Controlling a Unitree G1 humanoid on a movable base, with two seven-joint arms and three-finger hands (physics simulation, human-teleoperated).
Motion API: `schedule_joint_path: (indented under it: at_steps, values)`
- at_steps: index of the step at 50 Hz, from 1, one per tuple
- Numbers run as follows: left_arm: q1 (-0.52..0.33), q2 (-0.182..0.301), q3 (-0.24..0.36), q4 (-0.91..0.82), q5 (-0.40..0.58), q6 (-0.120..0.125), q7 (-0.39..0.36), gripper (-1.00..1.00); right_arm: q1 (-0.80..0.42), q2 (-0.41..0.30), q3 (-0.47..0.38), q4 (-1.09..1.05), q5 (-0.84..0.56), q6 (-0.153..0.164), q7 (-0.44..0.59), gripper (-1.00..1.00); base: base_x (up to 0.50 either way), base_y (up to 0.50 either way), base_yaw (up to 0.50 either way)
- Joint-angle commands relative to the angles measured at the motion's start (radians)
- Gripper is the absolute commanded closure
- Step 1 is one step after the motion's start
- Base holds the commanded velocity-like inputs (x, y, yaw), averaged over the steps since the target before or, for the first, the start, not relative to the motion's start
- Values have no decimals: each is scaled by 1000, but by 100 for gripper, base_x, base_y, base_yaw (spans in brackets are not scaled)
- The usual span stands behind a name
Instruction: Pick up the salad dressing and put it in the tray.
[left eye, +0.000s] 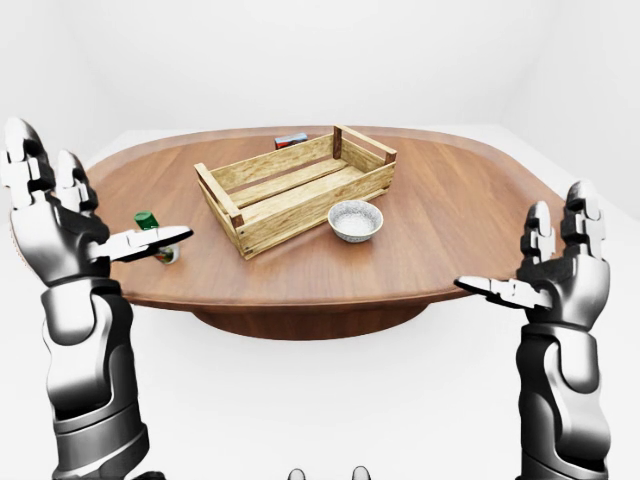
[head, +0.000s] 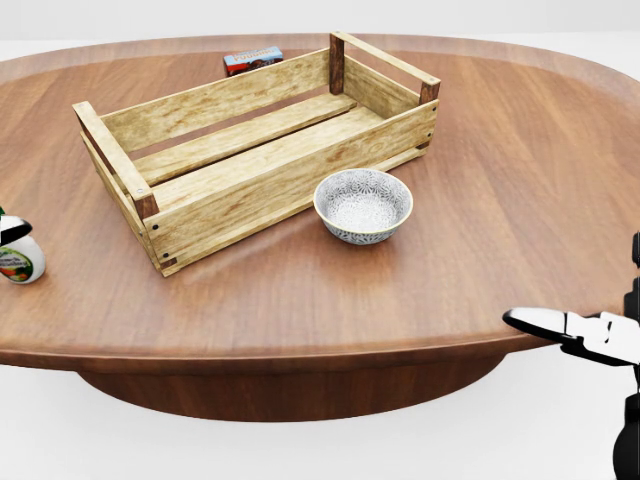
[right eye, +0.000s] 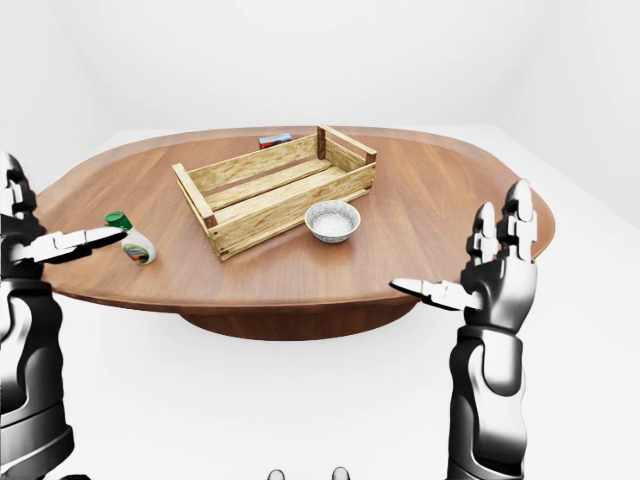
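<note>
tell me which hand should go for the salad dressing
Left. The salad dressing stands by the table's left edge, close to the open left hand; the right hand is across the table, beyond the bowl.

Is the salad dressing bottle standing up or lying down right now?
Standing upright. In the right-eye view the salad dressing bottle rests on its base on the table, green cap on top, left of the wooden tray.
</note>
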Motion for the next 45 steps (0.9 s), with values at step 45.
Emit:
schedule_joint_path:
  at_steps: [45]
  values:
    - [-135, 340, 209, 95, -213, 0, 154, -100, 12, 9, -16, -51, -45, 0, 54, -100, 14, 36, 0]
